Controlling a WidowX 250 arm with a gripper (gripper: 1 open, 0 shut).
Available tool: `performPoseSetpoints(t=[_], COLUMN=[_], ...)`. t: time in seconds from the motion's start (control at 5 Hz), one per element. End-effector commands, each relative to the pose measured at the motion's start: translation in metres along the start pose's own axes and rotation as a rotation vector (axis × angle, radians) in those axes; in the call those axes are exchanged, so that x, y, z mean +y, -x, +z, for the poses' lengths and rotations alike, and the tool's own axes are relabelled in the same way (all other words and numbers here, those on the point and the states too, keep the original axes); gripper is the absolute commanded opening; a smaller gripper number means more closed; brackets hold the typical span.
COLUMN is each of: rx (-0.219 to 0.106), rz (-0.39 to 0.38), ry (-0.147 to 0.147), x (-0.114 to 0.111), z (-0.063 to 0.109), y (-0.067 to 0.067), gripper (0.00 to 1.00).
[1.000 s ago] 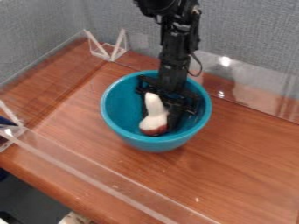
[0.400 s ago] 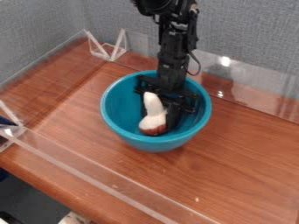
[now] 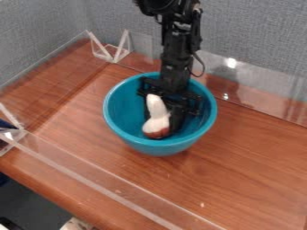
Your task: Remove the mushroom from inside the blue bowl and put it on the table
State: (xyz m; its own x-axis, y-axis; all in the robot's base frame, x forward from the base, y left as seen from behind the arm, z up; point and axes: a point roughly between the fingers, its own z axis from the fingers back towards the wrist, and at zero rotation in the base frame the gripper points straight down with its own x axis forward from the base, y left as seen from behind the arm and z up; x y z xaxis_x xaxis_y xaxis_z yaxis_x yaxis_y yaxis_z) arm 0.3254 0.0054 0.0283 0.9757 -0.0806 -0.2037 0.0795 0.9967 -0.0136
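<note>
1. Camera view looks down at your black robot arm (image 3: 178, 45), which reaches steeply down into the round, deep, glossy teal-blue plastic bowl (image 3: 126, 121).
2. Your black gripper (image 3: 166, 101) is low inside the bowl, and its fingers (image 3: 180, 106) are drawn together on the small cream-white toy mushroom (image 3: 159, 117). You see one dark finger on each side of the pale stem.
3. The mushroom stands nearly upright between the fingers. Its slim stem points up into the grip and its wider tan-pinkish cap is below the fingertips, close to the bottom of the bowl. You cannot tell if the cap touches the bottom.
4. The mushroom is inside the bowl, not on the reddish-brown polished wooden table (image 3: 252, 171).
5. The bowl sits around the fingers on all sides, on the table.
6. Clear acrylic panels (image 3: 108, 184) edge the table, well apart from the fingers.
</note>
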Motion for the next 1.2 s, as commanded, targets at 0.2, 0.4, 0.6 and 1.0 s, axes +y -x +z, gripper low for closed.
performPoseSetpoints(t=[0.2, 0.4, 0.6, 1.0], rx=[-0.025, -0.024, -0.024, -0.022], rz=[0.013, 0.012, 0.011, 0.011], ry=[-0.006, -0.006, -0.006, -0.005], x=[0.020, 0.022, 0.025, 0.029], z=[0.008, 0.008, 0.009, 0.008], y=[-0.001, -0.001, 0.000, 0.000], gripper=[0.00, 0.00, 0.00, 0.00])
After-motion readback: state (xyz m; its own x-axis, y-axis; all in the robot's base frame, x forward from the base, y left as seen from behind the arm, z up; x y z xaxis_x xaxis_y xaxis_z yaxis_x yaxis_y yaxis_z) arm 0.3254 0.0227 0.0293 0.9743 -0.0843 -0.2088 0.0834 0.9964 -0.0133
